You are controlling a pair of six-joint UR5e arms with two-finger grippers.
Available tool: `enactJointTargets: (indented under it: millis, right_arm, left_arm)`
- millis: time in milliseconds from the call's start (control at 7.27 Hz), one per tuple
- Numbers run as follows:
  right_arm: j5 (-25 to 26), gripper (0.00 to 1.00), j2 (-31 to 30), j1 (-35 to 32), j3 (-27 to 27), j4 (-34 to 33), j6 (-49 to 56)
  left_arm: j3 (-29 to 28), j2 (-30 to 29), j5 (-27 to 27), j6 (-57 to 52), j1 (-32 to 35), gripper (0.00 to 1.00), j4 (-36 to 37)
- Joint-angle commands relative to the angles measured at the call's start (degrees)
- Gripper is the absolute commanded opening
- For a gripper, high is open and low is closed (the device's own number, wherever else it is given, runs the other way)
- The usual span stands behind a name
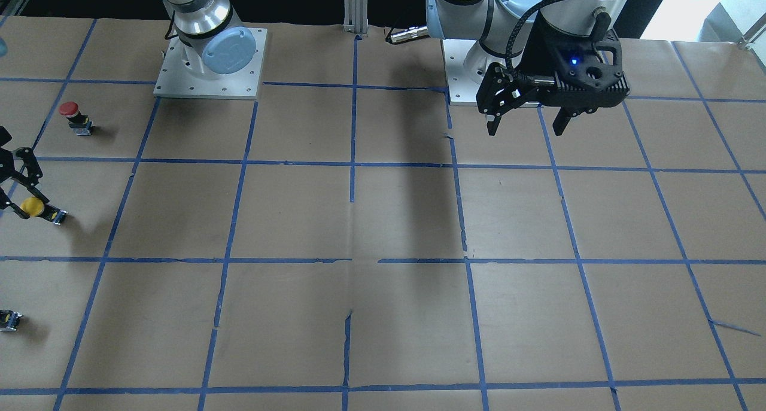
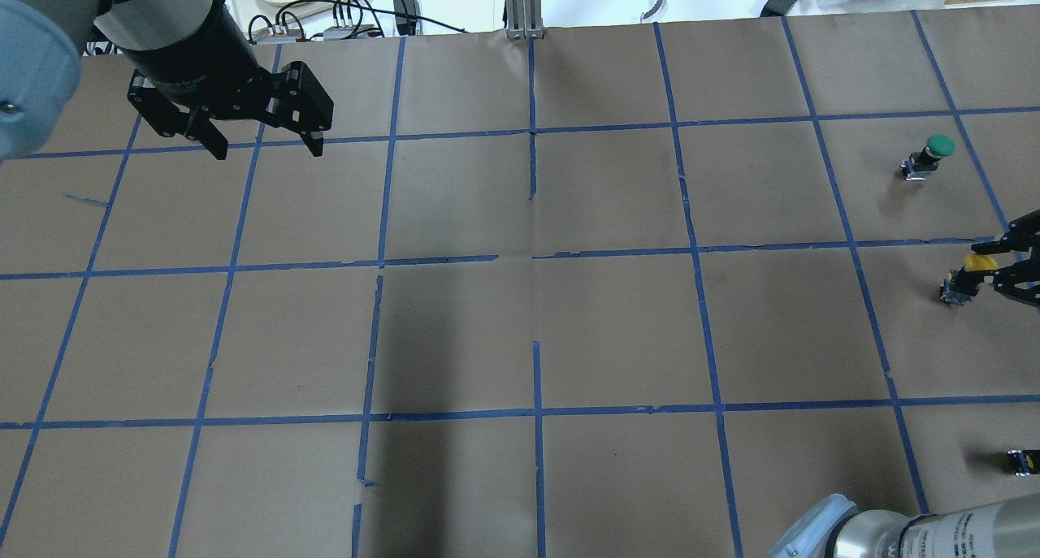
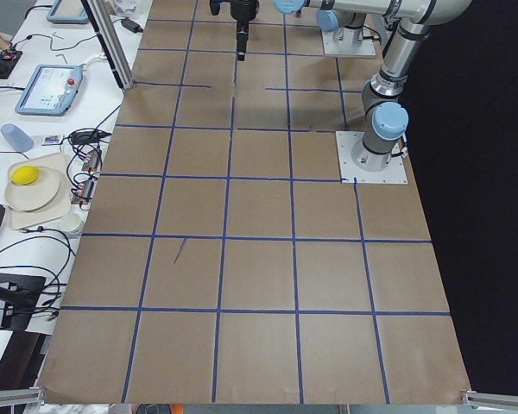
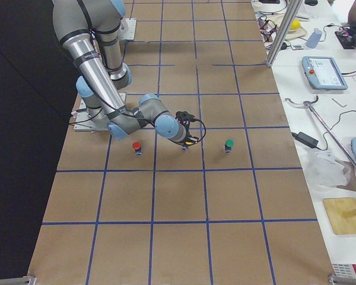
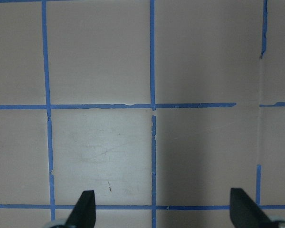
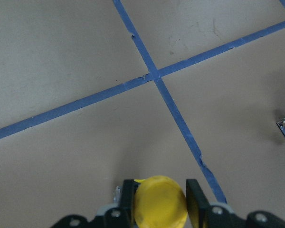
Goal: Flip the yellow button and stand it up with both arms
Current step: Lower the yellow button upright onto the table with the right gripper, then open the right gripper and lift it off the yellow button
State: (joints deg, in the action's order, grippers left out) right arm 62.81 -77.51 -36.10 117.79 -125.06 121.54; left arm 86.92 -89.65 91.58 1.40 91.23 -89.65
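Clamping yellow mushroom-capped push-button (image 6: 160,209), bottom centre, in black two-finger right gripper (image 6: 160,183), likely to flip; holding left gripper (image 1: 526,130) agape, upper right, likely for handover.

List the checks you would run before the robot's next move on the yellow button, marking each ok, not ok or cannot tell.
1. Right gripper closed on the yellow button at its cap: ok.
2. Button standing upright: not ok, it is tilted.
3. Left gripper open and empty: ok.
4. Left gripper close enough to help: not ok, it is far across the table.
5. Red button apart from the grasp: ok.
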Motion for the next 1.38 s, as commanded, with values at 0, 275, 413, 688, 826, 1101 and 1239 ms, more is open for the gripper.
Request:
enactJointTargets:
  millis: [0, 275, 413, 688, 826, 1101, 1239]
  right_arm:
    - [0.2, 0.96, -0.1, 0.16, 0.07, 0.61, -0.68]
    - [2.12, 0.98, -0.71, -0.37, -0.89, 1.22, -7.05]
    - [2.14, 0.99, -2.54, -1.07, -1.77, 1.31, -15.11]
    - [3.71, 0.99, -7.37, -4.22, -2.04, 1.4, -25.34]
    - [6.77, 0.99, -10.44, -6.59, -2.04, 1.4, -33.57]
    - [11.17, 1.0, -16.59, -13.17, -2.39, 5.94, -52.7]
    - [12.32, 1.0, -18.45, -17.29, -4.92, 9.88, -64.99]
  left_arm:
    - [0.0, 0.0, 0.0, 0.0, 0.0, 1.0, -0.09]
    - [0.17, 0.0, 0.0, 0.0, 0.0, 1.0, -0.09]
    - [0.26, 0.09, 0.0, 0.0, 0.0, 1.0, -0.09]
    - [0.44, 0.18, 0.09, 0.0, 0.0, 1.0, -0.17]
    - [0.53, 0.26, 0.09, 0.0, 0.0, 1.0, -0.17]
    - [0.7, 0.26, 0.09, 0.0, 0.0, 1.0, -0.17]
    - [0.79, 0.26, 0.09, 0.0, 0.0, 1.0, -0.17]
